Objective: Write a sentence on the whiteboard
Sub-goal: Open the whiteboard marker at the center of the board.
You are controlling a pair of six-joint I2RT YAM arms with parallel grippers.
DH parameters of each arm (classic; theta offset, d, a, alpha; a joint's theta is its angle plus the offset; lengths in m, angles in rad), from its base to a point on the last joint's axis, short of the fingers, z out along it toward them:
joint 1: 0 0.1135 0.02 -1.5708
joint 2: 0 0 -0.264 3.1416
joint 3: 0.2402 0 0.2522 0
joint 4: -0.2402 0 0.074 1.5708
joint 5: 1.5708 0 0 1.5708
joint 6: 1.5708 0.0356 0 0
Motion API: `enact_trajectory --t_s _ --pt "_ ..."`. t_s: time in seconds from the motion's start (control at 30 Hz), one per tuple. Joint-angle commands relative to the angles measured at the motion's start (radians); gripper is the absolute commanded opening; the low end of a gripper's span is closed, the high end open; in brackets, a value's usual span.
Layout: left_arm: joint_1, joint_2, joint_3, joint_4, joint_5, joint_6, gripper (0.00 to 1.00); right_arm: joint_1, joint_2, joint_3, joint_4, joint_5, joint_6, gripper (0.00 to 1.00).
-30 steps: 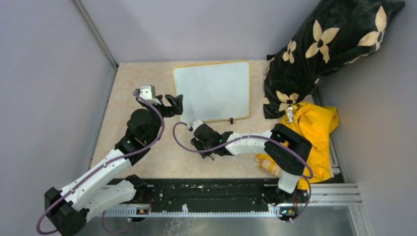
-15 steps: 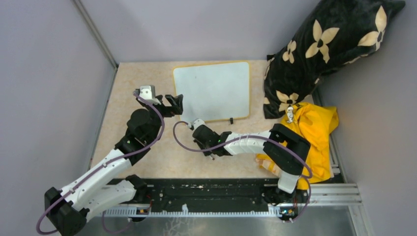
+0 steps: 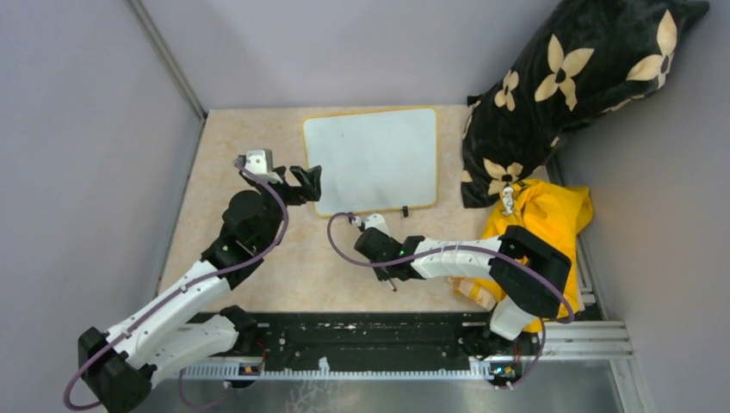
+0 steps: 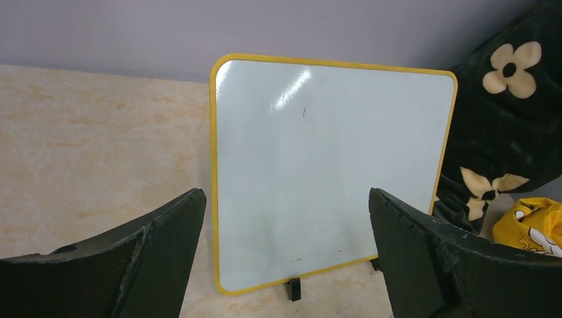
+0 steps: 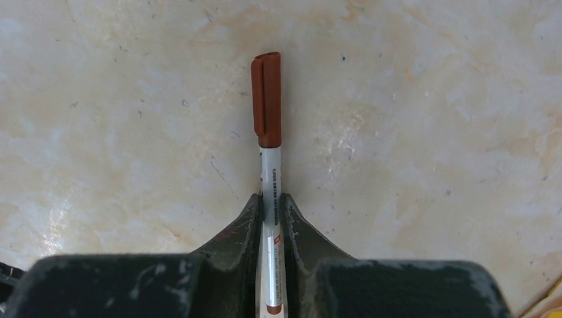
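- You have the whiteboard at the upper centre of the top view, on the beige marbled table, its yellow frame close to the back wall.
- In the left wrist view the whiteboard lies flat, with a small black tab at its near edge. Its glossy face shows a glare streak and one tiny dark tick near the top.
- Your left gripper sits at the board's lower left corner. Its fingers are spread wide, framing the board without touching it.
- Your right gripper is below the board, at centre frame. In its wrist view the right gripper is clamped narrowly on the white barrel of a marker.
- The marker's reddish-brown cap is on and points up the frame, away from the fingers. You cannot tell whether it touches the table.
- A black cushion with cream flowers fills the upper right, with a yellow cloth just below it.
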Motion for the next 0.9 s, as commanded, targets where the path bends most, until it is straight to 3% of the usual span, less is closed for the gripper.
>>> enact_trajectory --t_s 0.0,0.3,0.53,0.87 --pt "-0.005 -0.002 0.014 0.018 0.017 0.0 0.99 0.007 -0.037 -0.01 -0.053 0.016 0.046 0.12" --pt "-0.005 -0.001 0.017 0.016 0.019 0.002 0.99 0.004 0.018 0.03 -0.082 0.0 0.046 0.27" --pt "-0.005 -0.002 0.016 0.017 0.027 0.003 0.99 -0.004 0.033 0.026 -0.075 -0.028 0.047 0.33" --pt "-0.004 0.003 0.017 0.017 0.031 0.002 0.99 -0.014 0.039 -0.008 -0.045 -0.068 0.047 0.08"
